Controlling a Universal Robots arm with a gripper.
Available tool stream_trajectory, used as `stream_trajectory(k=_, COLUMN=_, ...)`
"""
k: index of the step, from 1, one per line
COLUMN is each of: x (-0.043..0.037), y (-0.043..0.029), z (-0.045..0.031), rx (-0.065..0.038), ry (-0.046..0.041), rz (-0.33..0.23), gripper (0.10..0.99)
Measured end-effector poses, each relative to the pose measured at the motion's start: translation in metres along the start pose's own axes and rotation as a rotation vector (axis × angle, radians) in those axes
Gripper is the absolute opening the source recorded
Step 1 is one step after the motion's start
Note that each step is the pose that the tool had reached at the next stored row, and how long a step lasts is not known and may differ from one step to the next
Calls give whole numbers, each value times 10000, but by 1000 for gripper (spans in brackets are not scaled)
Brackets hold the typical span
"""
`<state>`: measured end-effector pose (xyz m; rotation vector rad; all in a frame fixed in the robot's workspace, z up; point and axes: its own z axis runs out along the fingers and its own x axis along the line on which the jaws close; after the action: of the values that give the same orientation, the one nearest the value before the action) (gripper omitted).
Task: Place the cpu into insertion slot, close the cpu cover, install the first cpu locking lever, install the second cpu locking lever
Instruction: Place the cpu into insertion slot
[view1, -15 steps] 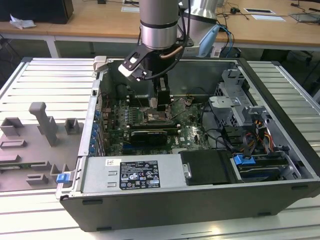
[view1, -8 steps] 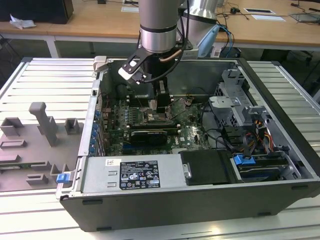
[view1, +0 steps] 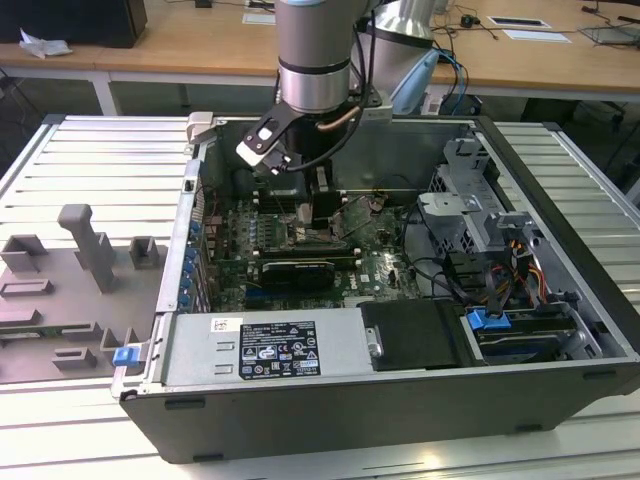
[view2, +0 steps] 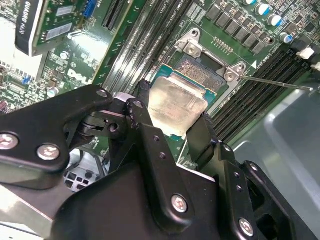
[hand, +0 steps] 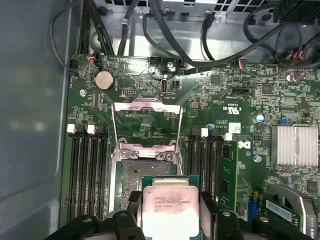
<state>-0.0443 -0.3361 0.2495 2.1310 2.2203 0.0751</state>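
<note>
Partly over insertion slot (hand: 131, 175) rim, cpu (hand: 169, 207)

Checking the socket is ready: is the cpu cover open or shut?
Open. In the first wrist view the cpu cover is swung back off the insertion slot; the hand holds the cpu.

Both wrist views sit close above the insertion slot (hand: 131, 175) (view2: 202, 67). First looks near straight down on it, second obliquely across it. Both share the slot and the cpu (hand: 167, 205) (view2: 175, 102). Exterior view: high, well apart from the slot, angled down into the whole computer case (view1: 330, 400).
</note>
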Motion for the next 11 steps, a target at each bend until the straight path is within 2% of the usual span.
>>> stream_trajectory(k=11, x=91, y=-30, z=146, rx=3, ry=-44, rz=-3, gripper=541)
